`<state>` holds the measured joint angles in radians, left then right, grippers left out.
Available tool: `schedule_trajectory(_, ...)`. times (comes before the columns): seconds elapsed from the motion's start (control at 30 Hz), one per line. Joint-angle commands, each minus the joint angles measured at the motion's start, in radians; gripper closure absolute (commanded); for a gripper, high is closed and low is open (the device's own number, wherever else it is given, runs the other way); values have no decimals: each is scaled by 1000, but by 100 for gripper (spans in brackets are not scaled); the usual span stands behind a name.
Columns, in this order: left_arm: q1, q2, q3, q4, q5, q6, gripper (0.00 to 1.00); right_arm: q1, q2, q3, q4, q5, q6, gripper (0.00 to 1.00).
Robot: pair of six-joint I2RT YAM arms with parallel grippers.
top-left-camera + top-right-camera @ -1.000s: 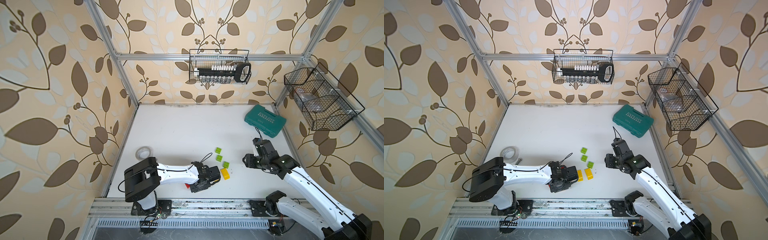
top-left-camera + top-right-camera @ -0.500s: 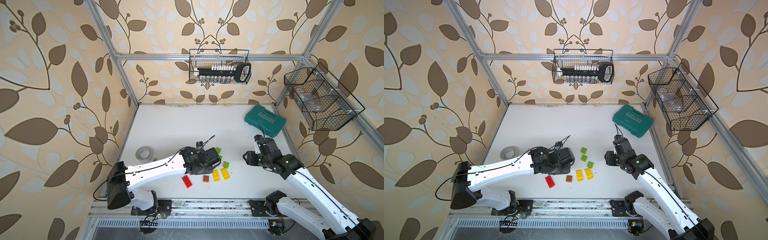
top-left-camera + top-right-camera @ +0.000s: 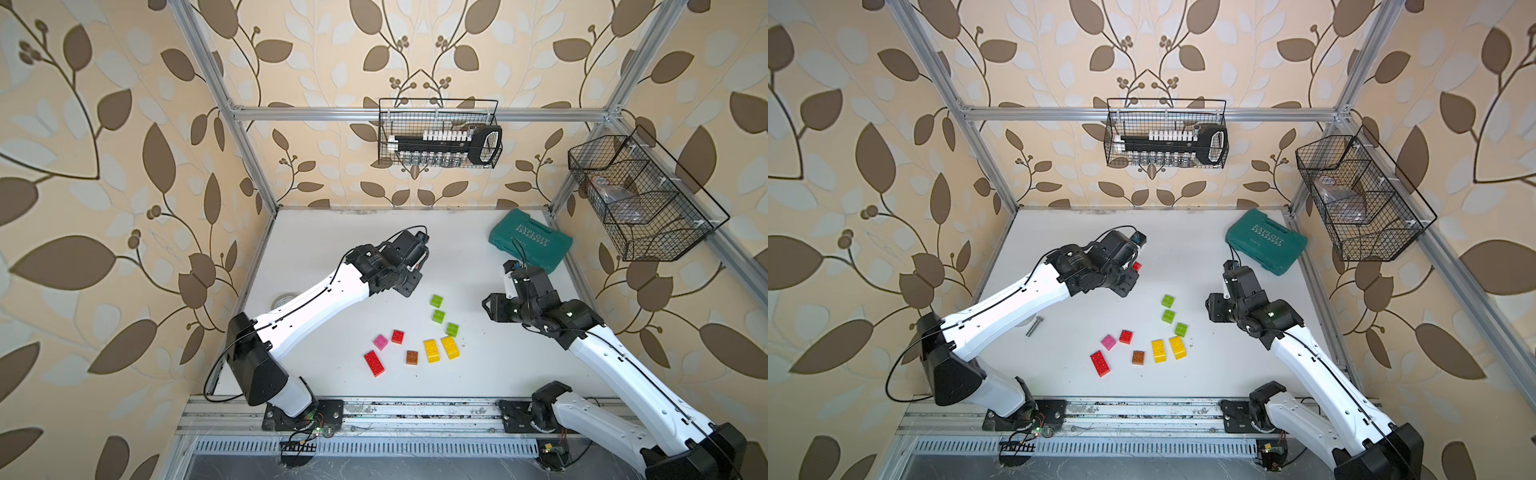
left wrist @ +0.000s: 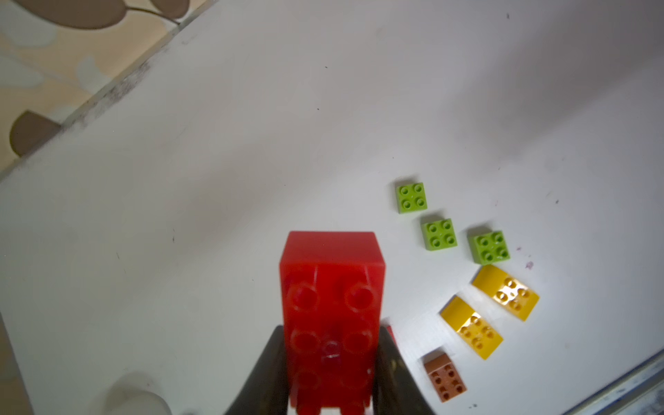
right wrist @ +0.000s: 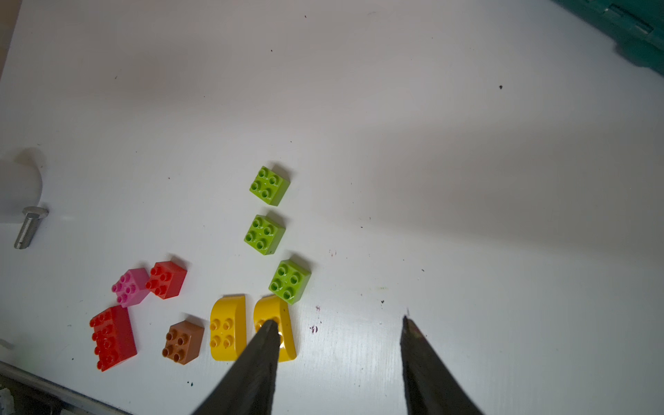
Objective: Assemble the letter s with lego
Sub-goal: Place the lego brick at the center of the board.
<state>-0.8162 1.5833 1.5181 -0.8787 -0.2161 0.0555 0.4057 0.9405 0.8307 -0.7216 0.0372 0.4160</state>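
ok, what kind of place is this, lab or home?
Likely a lab robot cell dressed as a room: aluminium frame carrying leaf wallpaper, left arm and right arm bolted to a rail at the table edge, wire basket hung on the back wall.

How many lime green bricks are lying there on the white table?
3, in a loose line: the farthest green brick, the middle green brick, and the nearest green brick, beside a yellow brick. Others may be hidden.

Table [image 3: 457, 257]: three square bricks [image 3: 438, 316] in a front-to-back line at mid-front, two rounded bricks [image 3: 432, 351] side by side just in front of it, four other bricks [image 3: 397, 336] loose to their left, bolt [image 3: 1034, 326] further left, case [image 3: 530, 241] well apart in the back right corner.
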Motion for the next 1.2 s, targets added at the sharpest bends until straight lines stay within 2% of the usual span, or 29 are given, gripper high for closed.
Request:
schedule_trajectory(0.0,12,96,11,20,43,370,100,6,-35,-29,69,-23,-51,49)
schedule_trajectory(0.23,119,299,92,-11,233,539,100,10,-56,-48,108,-32,-127,49)
schedule_trajectory(0.5,173,489,206,-64,302,655,100,12,-38,-62,138,-49,-162,49)
schedule_trajectory(1.03,241,620,296,-93,303,863,100,13,-3,-68,169,-56,-201,48)
schedule_trajectory(1.1,247,630,297,-96,306,873,98,13,2,-69,172,-56,-203,48)
schedule_trajectory(1.17,250,638,295,-93,307,884,92,13,7,-68,172,-55,-204,47)
